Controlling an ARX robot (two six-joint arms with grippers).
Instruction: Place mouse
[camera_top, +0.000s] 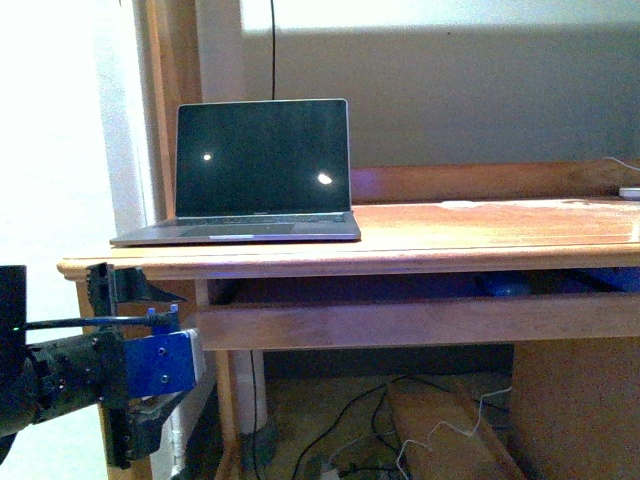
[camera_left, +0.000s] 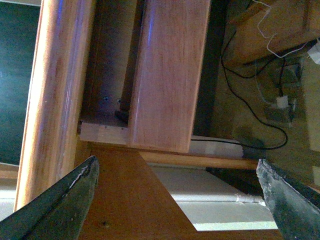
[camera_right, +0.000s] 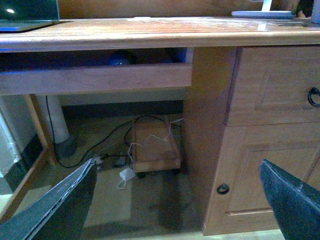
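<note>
The mouse (camera_right: 120, 57) shows in the right wrist view as a small dark dome, lying in the pull-out tray (camera_right: 95, 79) under the desktop. In the front view it is a dim bluish lump (camera_top: 505, 287) in the tray's shadow. My right gripper (camera_right: 177, 165) is open and empty, low in front of the desk, well short of the tray. At the desk's left corner, below the desktop edge, my left gripper (camera_top: 172, 365) is open too. Between its fingers (camera_left: 75, 195) the left wrist view shows only the desk's leg and the tray's end.
An open laptop (camera_top: 250, 170) stands on the left of the wooden desktop (camera_top: 480, 225). Right of the tray are a drawer and a cabinet door (camera_right: 270, 165) with dark knobs. Cables and a low wooden box (camera_right: 155, 145) lie on the floor under the desk.
</note>
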